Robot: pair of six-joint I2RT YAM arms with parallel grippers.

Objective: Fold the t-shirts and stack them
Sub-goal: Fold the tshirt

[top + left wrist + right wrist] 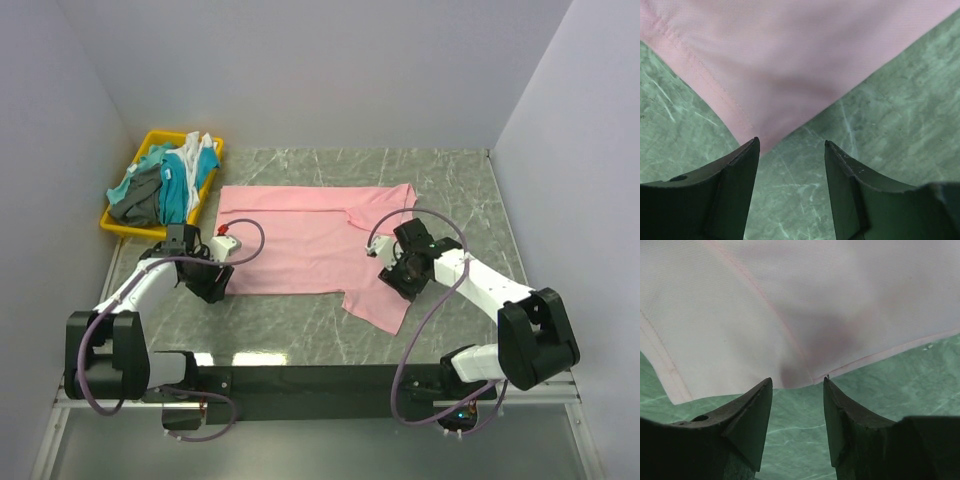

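A pink t-shirt (305, 235) lies on the green marble table, its far side and far sleeve folded in over the body, with a sleeve sticking out at its near right. My left gripper (213, 284) is open and empty at the shirt's near left corner; that pink corner (765, 70) lies just beyond its fingertips. My right gripper (397, 275) is open and empty at the shirt's right side; the pink hem (805, 325) lies just beyond its fingertips, near a seam. Both grippers sit low over the table.
A yellow bin (120, 222) at the back left holds several crumpled shirts (165, 185) in teal, grey and white. Bare marble table (450, 180) lies to the right and in front. White walls close in the left, back and right sides.
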